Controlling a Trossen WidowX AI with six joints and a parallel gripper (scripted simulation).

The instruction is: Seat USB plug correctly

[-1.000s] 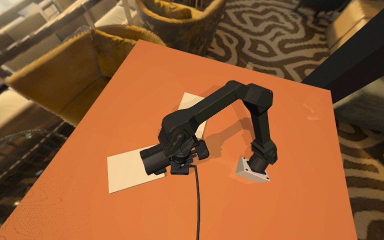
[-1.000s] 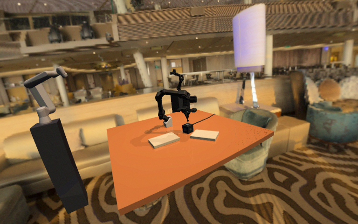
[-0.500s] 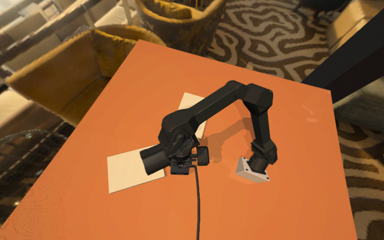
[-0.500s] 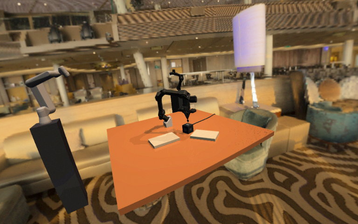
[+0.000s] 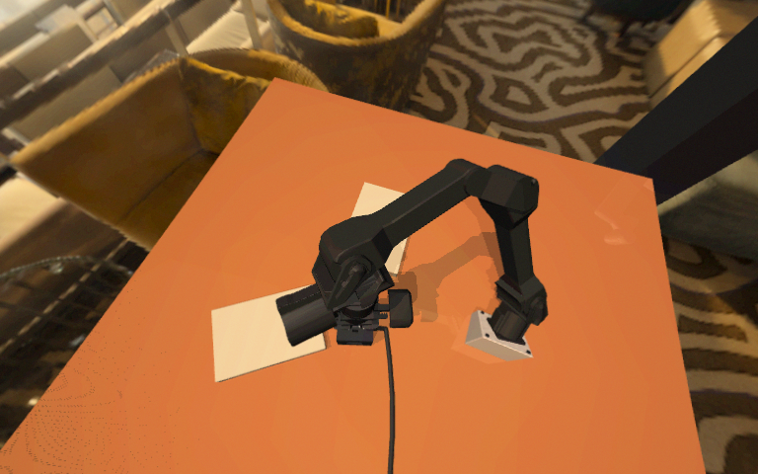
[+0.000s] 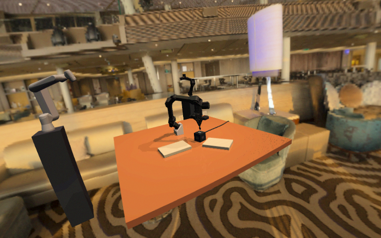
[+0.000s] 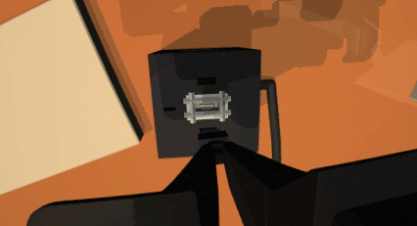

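Note:
The black power cube (image 6: 199,136) (image 7: 171,138) stands on the orange table (image 5: 548,423) (image 6: 157,182). In the wrist view, the light-rimmed socket (image 7: 189,108) on its top is uncovered, with a pale tongue inside. My gripper (image 6: 199,127) (image 7: 217,152) is shut on the dark USB plug (image 7: 212,135), of which only a small part shows at the fingertips. Gripper and plug are above the cube, and the plug appears out of the socket, just below it in the wrist view. Which way round the plug is cannot be made out. In the top view the arm hides part of the cube.
Two cream slabs (image 5: 242,346) (image 5: 374,197) (image 6: 174,148) (image 6: 218,143) lie near the cube; one slab (image 7: 54,99) is left in the wrist view. A black cable (image 5: 391,399) (image 6: 217,127) (image 7: 275,118) runs from the cube. The arm's white base block (image 5: 497,348) (image 6: 179,131) stands beyond.

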